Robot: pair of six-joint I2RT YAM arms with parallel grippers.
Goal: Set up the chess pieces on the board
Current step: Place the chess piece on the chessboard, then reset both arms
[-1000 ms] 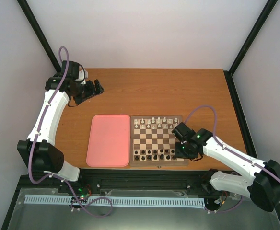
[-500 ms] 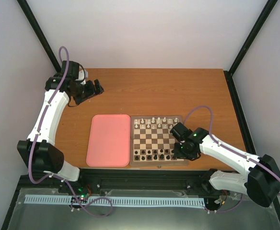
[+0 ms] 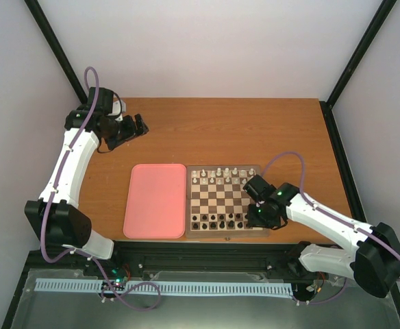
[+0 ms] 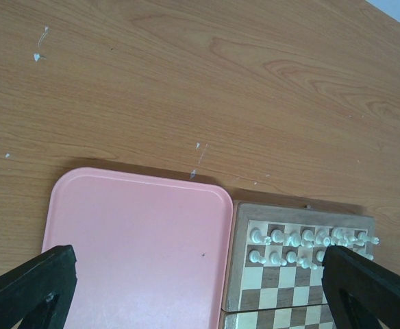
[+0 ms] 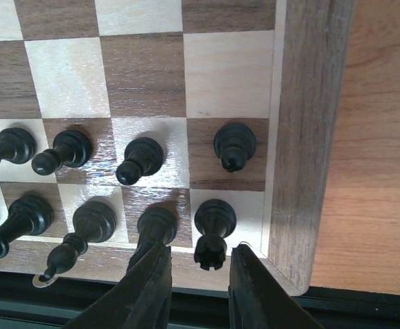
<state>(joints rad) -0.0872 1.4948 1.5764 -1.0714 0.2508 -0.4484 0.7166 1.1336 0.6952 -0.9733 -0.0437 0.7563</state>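
**Finding 1: position of the piece.** The rook (image 5: 214,229) stands upright on the corner square of the board (image 5: 309,103), at the near right corner. It sits at the end of the back row of black pieces (image 5: 142,159). A pawn stands on the square beyond it, apart from it.

**Finding 2: right end effector (image 5: 201,252).** The fingers are partly apart and flank the rook's top. Bare wood shows between the left finger and the piece, and a narrower gap shows on the right. No clamp is evident.

**Finding 3: governing relation.** The rook lies dead ahead, centred between the fingers, with its long axis vertical. The neighbouring back-row piece is just beside the left finger. In my judgement, any move should run straight along the rook's axis, since a sideways drift would risk toppling that neighbour.

**Finding 4: left end effector (image 4: 198,259).** It is wide open and holds nothing. It hangs over the far left of the worktop (image 4: 186,82), looking down on the tray (image 4: 138,240) and the white pieces (image 4: 303,240). It is well apart from the rook, so the right arm is plainly the nearer.
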